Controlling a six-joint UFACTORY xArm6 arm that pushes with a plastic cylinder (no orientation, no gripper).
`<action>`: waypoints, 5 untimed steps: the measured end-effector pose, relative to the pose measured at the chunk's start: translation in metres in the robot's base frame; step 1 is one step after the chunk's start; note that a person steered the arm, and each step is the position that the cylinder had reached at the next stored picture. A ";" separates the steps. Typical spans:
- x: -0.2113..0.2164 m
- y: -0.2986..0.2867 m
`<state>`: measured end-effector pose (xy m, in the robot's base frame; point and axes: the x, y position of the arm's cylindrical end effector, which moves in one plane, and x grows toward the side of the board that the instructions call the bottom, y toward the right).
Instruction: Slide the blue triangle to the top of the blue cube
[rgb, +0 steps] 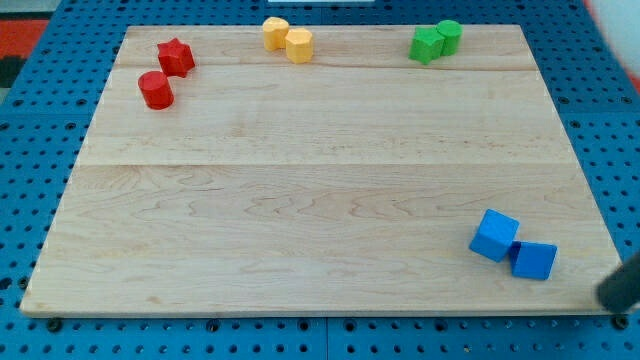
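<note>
Two blue blocks touch each other near the board's bottom right corner. The left one (495, 236) looks like a cube turned at an angle. The right one (534, 260) sits lower and is flatter; it seems to be the triangle, though its shape is hard to make out. A dark blurred rod enters at the view's bottom right edge. My tip (608, 297) is over the wooden board's bottom right corner, to the right of and slightly below the right blue block, not touching it.
A red star (176, 57) and a red cylinder (156, 90) sit at the top left. Two yellow blocks (275, 32) (299, 45) touch at the top middle. Two green blocks (427, 44) (449, 36) touch at the top right.
</note>
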<state>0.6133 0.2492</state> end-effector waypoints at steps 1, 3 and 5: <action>-0.042 -0.036; -0.023 -0.059; -0.140 -0.049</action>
<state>0.4735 0.1999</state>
